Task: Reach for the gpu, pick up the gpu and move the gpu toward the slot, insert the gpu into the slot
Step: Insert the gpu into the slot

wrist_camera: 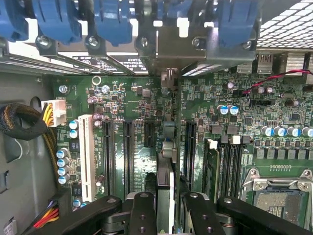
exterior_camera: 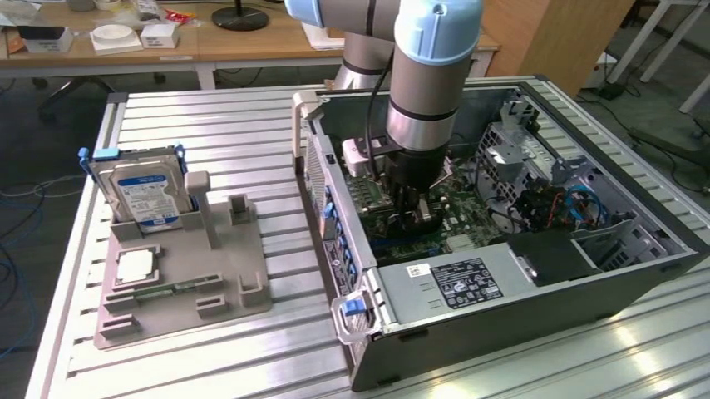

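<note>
**GPU held edge-on over the motherboard**

The pincer [wrist_camera: 165, 205] is closed on the gpu [wrist_camera: 165, 188], gripping the thin card upright inside the open computer case [exterior_camera: 621, 258], directly above the long expansion slots [wrist_camera: 128, 156] of the green motherboard [wrist_camera: 146, 98]. The case lies on a ribbed metal counter [exterior_camera: 222, 116]. Toward the exterior view's left, a grey holder [exterior_camera: 222, 274] carries 1 blue-labelled hard drive [exterior_camera: 142, 193]. Behind, a wooden desk [exterior_camera: 255, 41] holds small boxes.
</note>
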Robot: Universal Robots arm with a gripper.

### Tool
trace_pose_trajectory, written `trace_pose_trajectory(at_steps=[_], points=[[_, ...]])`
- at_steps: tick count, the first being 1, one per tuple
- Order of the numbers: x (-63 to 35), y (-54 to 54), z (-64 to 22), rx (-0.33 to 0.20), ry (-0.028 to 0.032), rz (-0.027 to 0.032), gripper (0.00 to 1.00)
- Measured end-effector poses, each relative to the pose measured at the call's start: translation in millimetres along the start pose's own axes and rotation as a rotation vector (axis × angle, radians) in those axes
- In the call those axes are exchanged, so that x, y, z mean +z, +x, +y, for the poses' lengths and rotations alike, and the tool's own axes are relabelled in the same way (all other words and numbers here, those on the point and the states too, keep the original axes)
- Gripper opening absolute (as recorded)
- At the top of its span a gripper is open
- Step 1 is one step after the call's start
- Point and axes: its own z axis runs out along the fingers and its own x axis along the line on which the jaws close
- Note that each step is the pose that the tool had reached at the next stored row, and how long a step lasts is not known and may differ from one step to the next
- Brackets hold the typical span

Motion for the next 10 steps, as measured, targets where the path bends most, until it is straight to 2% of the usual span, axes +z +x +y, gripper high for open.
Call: trace_pose_trajectory(at_steps=[7,10], points=[[0.0,0.0,0.0,0.0,0.0004,0.0003,0.27],[3.8,0.1,0.2,0.0,0.0007,0.0012,0.27]])
